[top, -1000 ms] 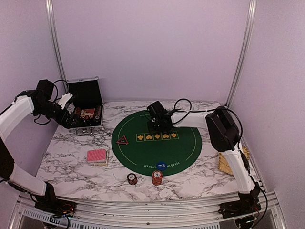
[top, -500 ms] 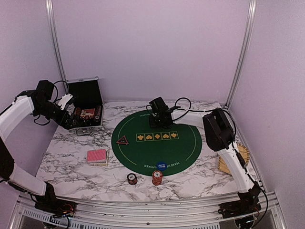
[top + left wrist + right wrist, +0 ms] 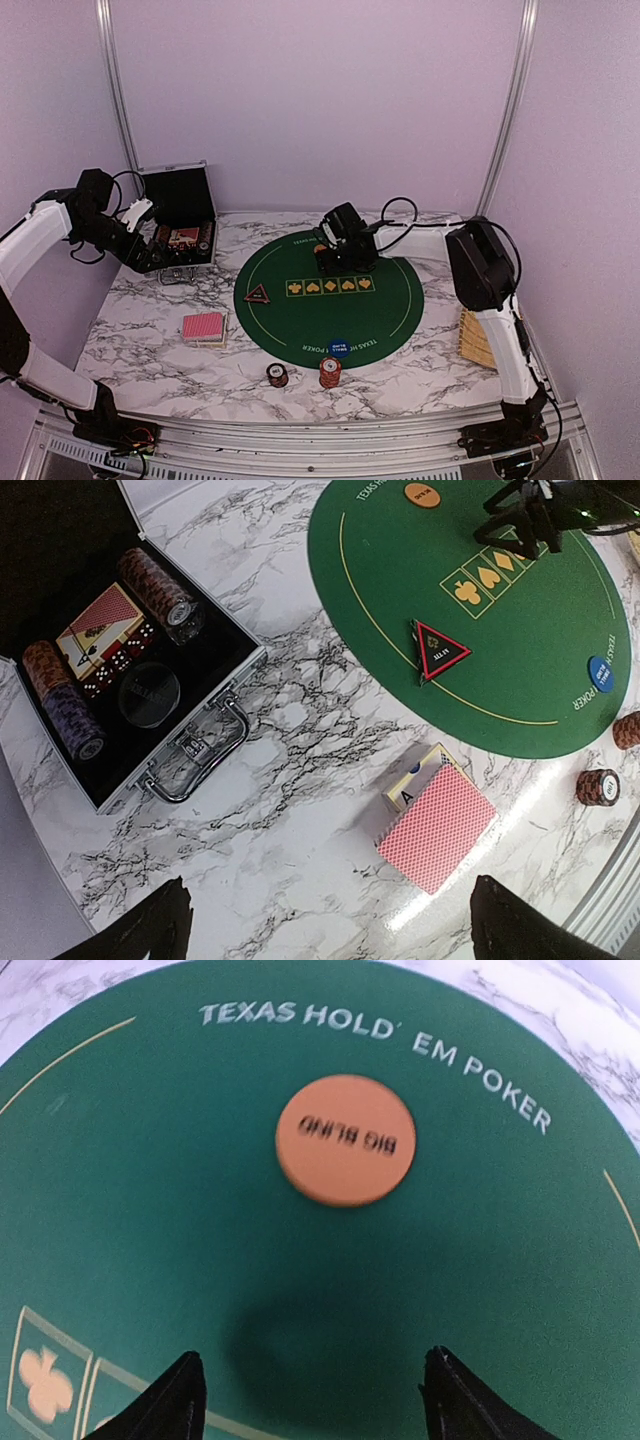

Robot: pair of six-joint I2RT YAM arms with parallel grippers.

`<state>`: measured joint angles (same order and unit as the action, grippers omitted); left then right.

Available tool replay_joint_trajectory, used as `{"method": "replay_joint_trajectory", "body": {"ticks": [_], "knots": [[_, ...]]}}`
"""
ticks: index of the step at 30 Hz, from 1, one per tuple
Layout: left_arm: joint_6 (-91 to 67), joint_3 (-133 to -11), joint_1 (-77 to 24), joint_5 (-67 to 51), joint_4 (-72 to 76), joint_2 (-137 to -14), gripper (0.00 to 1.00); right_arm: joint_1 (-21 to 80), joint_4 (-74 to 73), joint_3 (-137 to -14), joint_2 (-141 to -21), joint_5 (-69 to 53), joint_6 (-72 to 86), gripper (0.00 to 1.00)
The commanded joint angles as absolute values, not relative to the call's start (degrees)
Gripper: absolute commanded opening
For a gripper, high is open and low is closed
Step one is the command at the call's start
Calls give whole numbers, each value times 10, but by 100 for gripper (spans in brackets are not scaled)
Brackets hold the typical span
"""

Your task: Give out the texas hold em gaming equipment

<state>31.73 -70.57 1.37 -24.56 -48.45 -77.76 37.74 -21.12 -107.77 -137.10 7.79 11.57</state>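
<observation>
Currently the right gripper [image 3: 315,1400] is held low over the green felt mat [image 3: 120,1210]. Its fingers are spread apart and nothing is caught between them. Just ahead of the fingertips, the orange "BIG BLIND" button [image 3: 346,1140] is seen lying flat on the felt, under the "TEXAS HOLD' EM POKER" lettering at the mat's far edge. The left gripper [image 3: 330,935] is held fully open and empty, raised over the left side of the table beside the black case [image 3: 150,770]. The case is seen open, with chip rolls [image 3: 155,585], a card deck and dice inside.

On the mat, a dark triangular marker [image 3: 259,293] is placed at the left edge and a blue button [image 3: 339,347] at the near edge. Off the felt, a stack of red-backed cards [image 3: 204,326] is laid to the left. A dark chip stack [image 3: 277,375] and an orange-red chip stack [image 3: 330,372] are set near the front. A wicker tray [image 3: 478,340] is partly hidden behind the right arm. The table [image 3: 150,340] is topped in white marble with black veins. Plain lavender walls are seen around it, with aluminium frame posts [image 3: 110,80] in the corners.
</observation>
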Motion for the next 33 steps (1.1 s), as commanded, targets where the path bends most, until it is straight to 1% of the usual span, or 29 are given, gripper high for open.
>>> {"method": "replay_joint_trajectory", "body": {"ticks": [1,3,5,9,18,25,33], "knots": [[325,-723,11,-250,-508,-764,99,425,-225,-977,-1238,9,47,78],[327,-719,11,-254,-507,-763,99,445,-219,-917,-1186,-23,34,79],[327,-718,10,-259,-508,-763,99,456,-222,-874,-1158,-47,26,80],[329,-720,10,-261,-507,-766,99,474,-279,-849,-1144,-48,23,77],[332,-730,9,-265,-508,-766,99,502,-299,-800,-1134,-20,31,70],[334,-728,10,-264,-508,-763,99,527,-307,-771,-1130,-16,31,70],[332,-733,10,-264,-508,-764,99,532,-312,-739,-1111,6,33,70]]}}
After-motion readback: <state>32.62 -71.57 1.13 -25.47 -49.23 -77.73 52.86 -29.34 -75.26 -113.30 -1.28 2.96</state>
